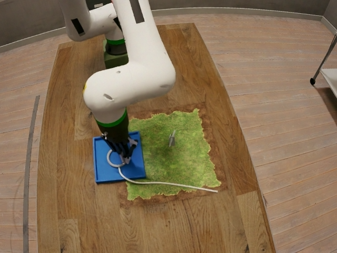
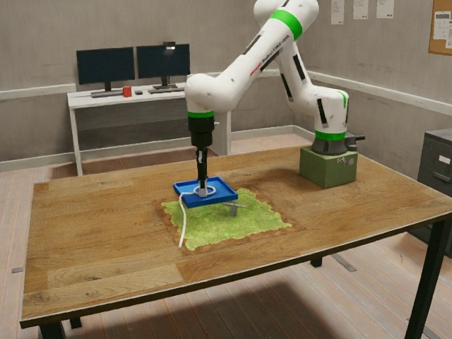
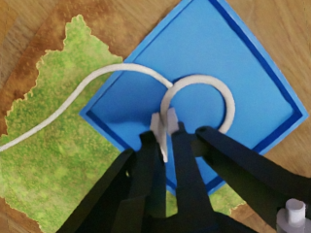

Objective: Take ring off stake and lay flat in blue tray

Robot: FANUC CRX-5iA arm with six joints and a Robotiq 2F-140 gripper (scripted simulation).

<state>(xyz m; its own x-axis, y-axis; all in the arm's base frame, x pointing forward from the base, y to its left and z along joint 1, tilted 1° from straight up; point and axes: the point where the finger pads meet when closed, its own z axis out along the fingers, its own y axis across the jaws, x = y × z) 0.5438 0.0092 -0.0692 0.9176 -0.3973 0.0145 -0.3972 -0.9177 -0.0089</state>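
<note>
Ring removal is done: your black two-finger gripper (image 3: 166, 131) is pinching the white rope ring (image 3: 224, 100) over the blue square tray (image 3: 259, 65) at frame centre, awaiting release.

Office, monitors (image 2: 133, 64) on desk (image 2: 109, 99), cabinet (image 2: 436, 157)
</note>
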